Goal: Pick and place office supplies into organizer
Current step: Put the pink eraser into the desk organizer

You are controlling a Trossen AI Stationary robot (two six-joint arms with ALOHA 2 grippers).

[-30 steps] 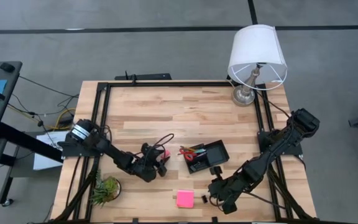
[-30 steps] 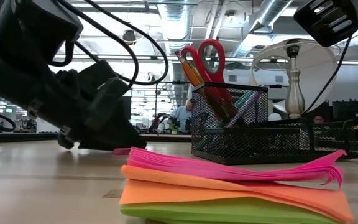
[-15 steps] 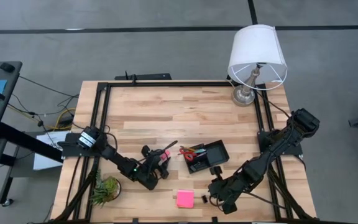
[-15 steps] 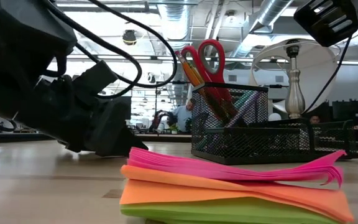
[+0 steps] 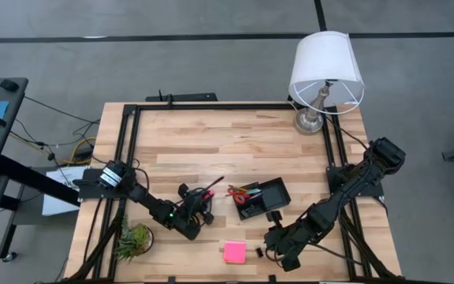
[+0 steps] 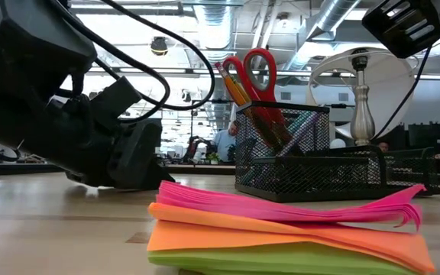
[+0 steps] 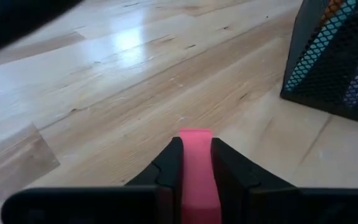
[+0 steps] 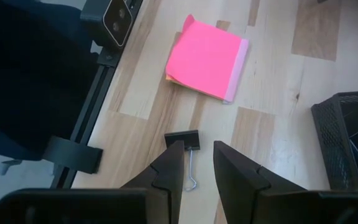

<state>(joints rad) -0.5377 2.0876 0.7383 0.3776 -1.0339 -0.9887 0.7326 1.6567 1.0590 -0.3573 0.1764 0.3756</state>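
Pink eraser (image 7: 197,171) sits clamped between the left gripper (image 7: 197,163) fingers, low over the bench (image 5: 211,142) just left of the organizer (image 5: 266,196), which lies about midway from front to back, right of centre. We judge the chief risk to be the eraser slipping or twisting out on lifting, since only its narrow sides are pinched. Right gripper (image 8: 195,163) hovers part-open and empty over the binder clip (image 8: 184,140) by the sticky-note pad (image 8: 205,57); the eraser's rear end is hidden between the fingers.

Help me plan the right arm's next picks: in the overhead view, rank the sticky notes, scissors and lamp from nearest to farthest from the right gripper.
1. Sticky notes, just left of the right gripper.
2. Scissors, standing in the organizer.
3. Lamp, far back corner.
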